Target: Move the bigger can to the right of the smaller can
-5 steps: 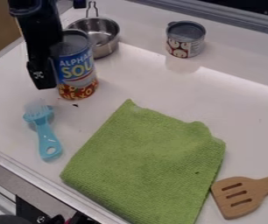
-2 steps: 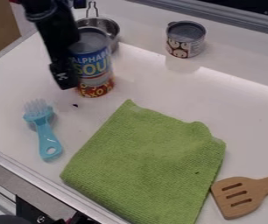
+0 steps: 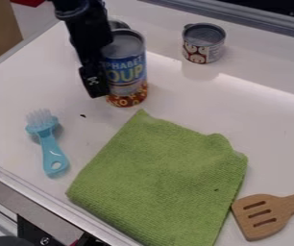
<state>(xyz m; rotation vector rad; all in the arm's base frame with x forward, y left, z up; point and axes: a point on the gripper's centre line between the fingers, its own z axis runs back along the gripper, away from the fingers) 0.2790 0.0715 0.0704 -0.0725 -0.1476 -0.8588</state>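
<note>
not finished, judging by the present layout. find the bigger can (image 3: 125,72) upright, well to the left of the smaller can (image 3: 203,44) in the camera view, and somewhat nearer the camera. looks like the shifting part of the job, with most of the sideways travel left to make. must get past the smaller can and end up on its right without bumping it. would probably do best to pass in front, along the stretch between the smaller can and the green cloth (image 3: 162,182), taking care not to catch the near corner of the cloth. then to be left upright and let go of.

see the end effector (image 3: 97,82) hanging down at the left side of the bigger can, overlapping its left edge and hiding the start of its label. reaches down to about the can's lower part, below the middle of its height. seems to touch it, though hard to say for certain. cannot tell whether spread, pressed together or pinching the can. cannot tell, either, whether resting the can on the surface (image 3: 259,115) or holding it just above.

count the blue brush (image 3: 50,149) and the wooden spatula (image 3: 262,216) as out of the way, at the left and lower right.
</note>
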